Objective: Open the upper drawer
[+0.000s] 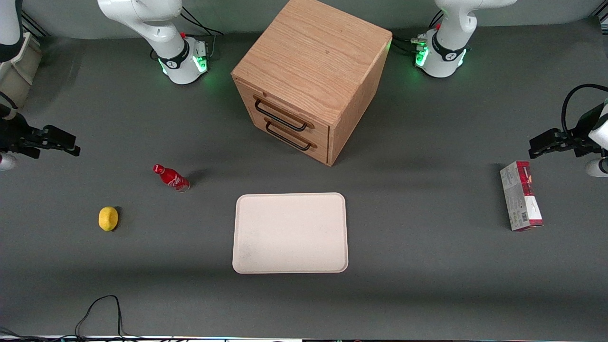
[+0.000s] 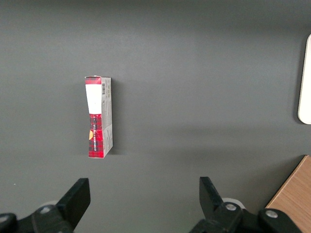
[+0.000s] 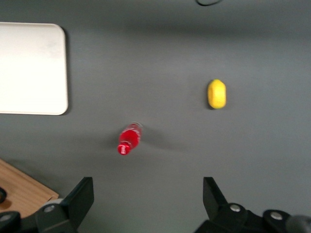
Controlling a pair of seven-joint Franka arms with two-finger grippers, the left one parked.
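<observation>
The wooden cabinet (image 1: 313, 52) stands mid-table, farther from the front camera than the tray. Its upper drawer (image 1: 304, 119) is shut flush, with its thin black bar handle (image 1: 279, 117) above the lower drawer's handle (image 1: 288, 137). My right gripper (image 1: 71, 142) hovers at the working arm's end of the table, well apart from the cabinet. It is open and empty, as the right wrist view (image 3: 148, 196) shows. A corner of the cabinet (image 3: 22, 193) shows in that view.
A red bottle (image 1: 171, 177) (image 3: 129, 139) and a yellow lemon (image 1: 108, 218) (image 3: 216, 93) lie between my gripper and the cream tray (image 1: 289, 199) (image 3: 29, 68). A red-and-white box (image 1: 521, 195) (image 2: 99, 116) lies toward the parked arm's end.
</observation>
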